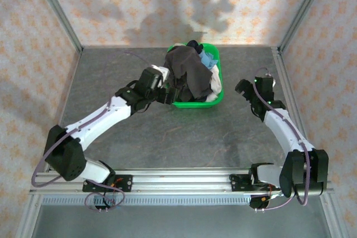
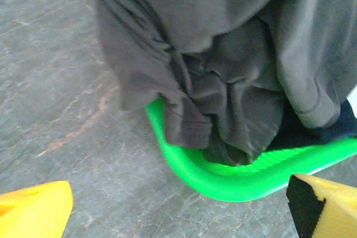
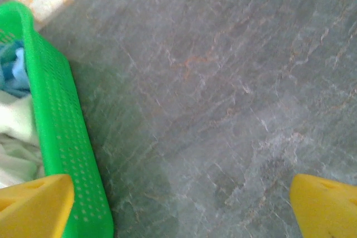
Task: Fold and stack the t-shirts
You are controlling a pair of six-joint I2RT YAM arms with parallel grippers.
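Observation:
A green plastic basket (image 1: pixel 218 96) at the back middle of the table holds the t-shirts piled up. On top lies a large dark brown-grey t-shirt (image 1: pixel 187 73), draped over the basket's left rim (image 2: pixel 184 165); it hangs close in the left wrist view as dark brown-grey cloth (image 2: pixel 223 54). A light blue t-shirt (image 1: pixel 208 59) and a cream one (image 1: pixel 212 88) peek out at the right side, seen again as light blue cloth (image 3: pixel 14 71) and cream cloth (image 3: pixel 14 137). My left gripper (image 1: pixel 173 94) is open at the basket's near-left corner, nothing between its fingers (image 2: pixel 33 210). My right gripper (image 1: pixel 241 87) is open, just right of the basket.
The grey stone-patterned table (image 1: pixel 167 137) stretches bare between the basket and the arm bases. Metal frame rails (image 1: pixel 56 15) and patterned walls close in the left, right and back. The basket's perforated right wall (image 3: pixel 61 137) stands beside my right gripper's left fingertip (image 3: pixel 33 204).

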